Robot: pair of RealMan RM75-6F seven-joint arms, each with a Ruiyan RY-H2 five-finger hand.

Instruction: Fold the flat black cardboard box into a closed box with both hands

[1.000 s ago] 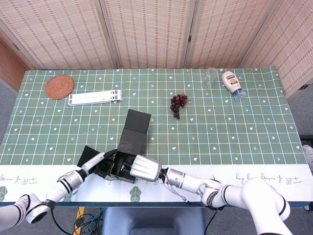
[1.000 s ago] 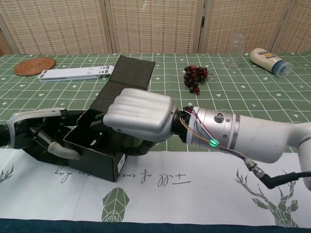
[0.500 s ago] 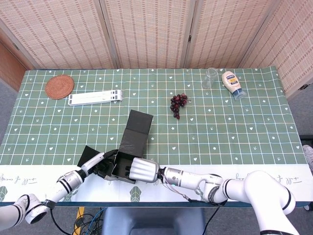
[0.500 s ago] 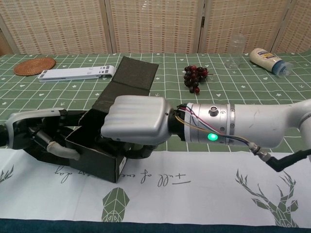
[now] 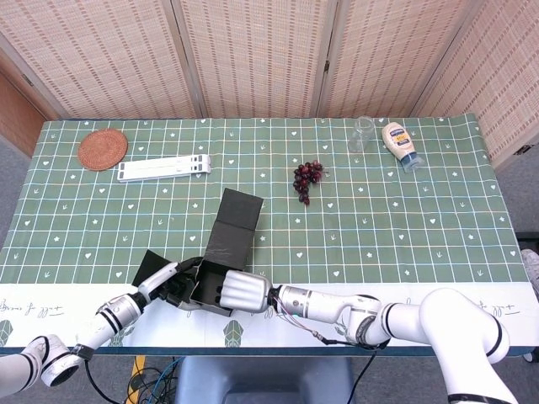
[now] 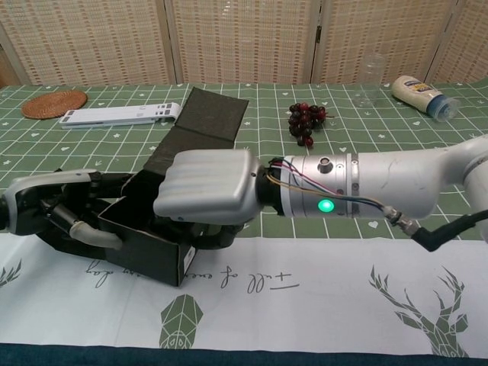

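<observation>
Black cardboard box [image 5: 212, 278] [image 6: 152, 244] sat at lower left of the head view, at the near table edge, half erected: walls up at the front, long lid flap [image 5: 233, 220] [image 6: 202, 122] lying open toward the frame centre.

Right hand [image 5: 238, 291] [image 6: 207, 197] lay over the box's right side, palm down, fingers curled around the wall and holding it; fingertips hidden below the hand in the chest view.

Left hand [image 5: 168, 284] [image 6: 57, 213] was at the box's left side, dark fingers [image 6: 85, 235] curled against the left wall, gripping it. A loose side flap [image 5: 150, 265] spread out flat beside it.

Elsewhere on the green checked tablecloth [image 5: 404, 227]: woven coaster [image 5: 103, 149] [image 6: 53, 104] at upper left, a white folding stand [image 5: 163, 168] [image 6: 122, 115] just beside it, grape bunch [image 5: 306, 178] [image 6: 306, 120] near centre, a clear glass [image 5: 362, 134] [image 6: 371, 79] and a mayonnaise bottle [image 5: 400, 145] [image 6: 424, 97] lying on its side at upper right.
</observation>
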